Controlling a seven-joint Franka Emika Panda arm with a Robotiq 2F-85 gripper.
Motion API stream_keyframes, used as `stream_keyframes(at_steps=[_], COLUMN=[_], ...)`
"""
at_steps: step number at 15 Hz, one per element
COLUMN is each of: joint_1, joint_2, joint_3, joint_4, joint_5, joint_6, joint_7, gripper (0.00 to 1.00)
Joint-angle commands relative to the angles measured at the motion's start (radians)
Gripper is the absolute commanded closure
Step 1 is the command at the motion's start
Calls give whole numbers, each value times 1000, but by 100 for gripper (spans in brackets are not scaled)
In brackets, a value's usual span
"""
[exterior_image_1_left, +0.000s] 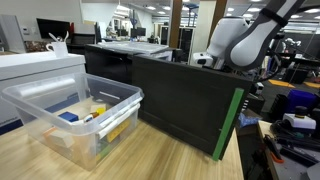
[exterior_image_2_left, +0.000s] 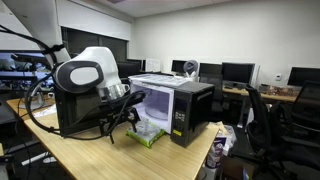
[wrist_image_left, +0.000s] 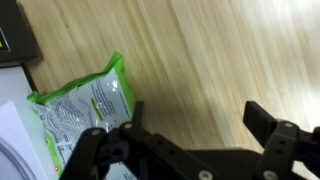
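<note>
In the wrist view my gripper (wrist_image_left: 195, 115) is open and empty above the wooden table (wrist_image_left: 210, 50). Its left finger is right beside a green and white snack bag (wrist_image_left: 85, 100) that lies flat on the table. In an exterior view the gripper (exterior_image_2_left: 125, 118) hangs low over the table next to the green bag (exterior_image_2_left: 146, 135), between a black panel and a microwave. In an exterior view the arm (exterior_image_1_left: 240, 40) stands behind a black box, and the gripper itself is hidden there.
A clear plastic bin (exterior_image_1_left: 75, 115) with several small items stands on the table. A large black box (exterior_image_1_left: 185, 100) with a green edge stands beside it, also seen as a black unit (exterior_image_2_left: 190, 110). Desks, monitors and chairs fill the room behind.
</note>
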Motion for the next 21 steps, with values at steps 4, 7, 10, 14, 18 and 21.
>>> stream_keyframes(at_steps=[4, 7, 10, 14, 18, 21], joint_1=[-72, -80, -195, -138, -74, -98], joint_2=[216, 272, 286, 345, 318, 323], joint_3=[85, 89, 210, 130, 80, 131], joint_4=[5, 38, 151, 193, 210, 247], joint_5=[-41, -119, -138, -140, -120, -103], joint_6=[438, 539, 475, 459, 192, 158], joint_7=[-58, -18, -26, -19, -16, -34], gripper=[0, 0, 0, 0, 0, 0])
